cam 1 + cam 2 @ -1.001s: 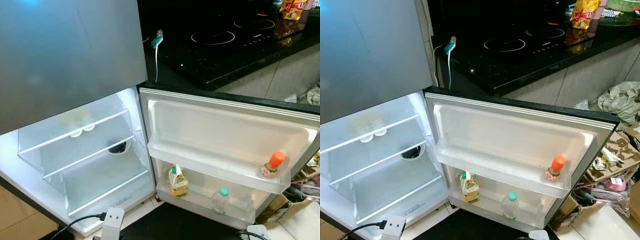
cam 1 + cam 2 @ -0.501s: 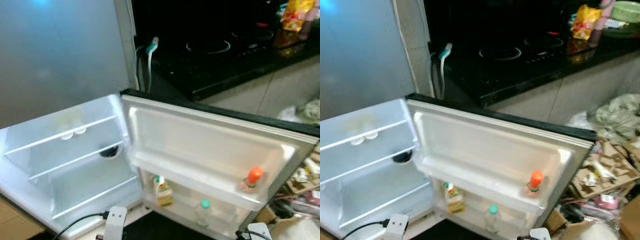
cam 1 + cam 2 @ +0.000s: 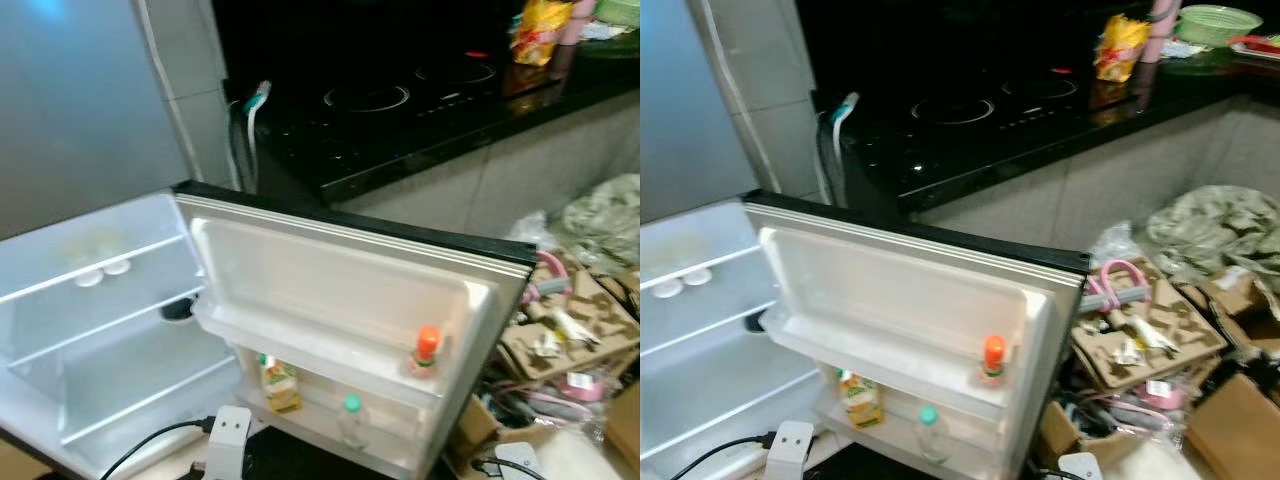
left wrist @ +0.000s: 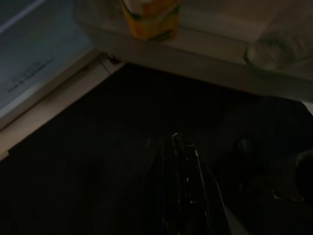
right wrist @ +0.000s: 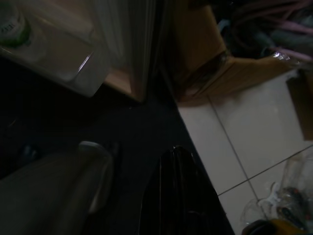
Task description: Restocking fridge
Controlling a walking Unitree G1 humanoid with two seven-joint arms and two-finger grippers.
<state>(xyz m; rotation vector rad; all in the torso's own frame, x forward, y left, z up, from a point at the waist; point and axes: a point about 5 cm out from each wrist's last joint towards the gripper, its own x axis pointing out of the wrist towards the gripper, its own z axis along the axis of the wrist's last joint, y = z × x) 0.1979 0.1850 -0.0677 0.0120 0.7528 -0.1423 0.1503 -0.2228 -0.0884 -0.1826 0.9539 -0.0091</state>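
Nearest, both arms hang low in front of the fridge. The left gripper (image 4: 183, 147) points down over a dark mat, its two black fingers pressed together with nothing between them. The right gripper (image 5: 178, 161) hangs over the edge of the same dark mat (image 5: 132, 132) where it meets the pale tiled floor (image 5: 244, 127); its fingers also lie closed and empty, though the wrist view is dim.

Just beyond, the fridge door (image 3: 340, 270) stands swung wide open toward the robot's right. It carries two door shelves. The lower shelf (image 3: 320, 415) holds two items: one yellow juice bottle (image 3: 279, 384) with a green cap, and one clear bottle (image 3: 351, 420) with a green cap, standing apart from each other. The upper shelf (image 3: 330, 350) holds one small bottle with an orange cap (image 3: 425, 350) at its far right end.

To the left, the lit fridge compartment (image 3: 100, 330) shows two clear shelves, with a round white bowl with dark contents standing inside.

To the right of the door, a heap of cardboard pieces (image 3: 1140, 340) and pink cables lies on the floor.

Farther back, a black tabletop (image 3: 400, 130) bears a cooktop with two ring marks, one yellow snack bag (image 3: 541, 18) and, in the right eye view, one green bowl (image 3: 1218, 22).
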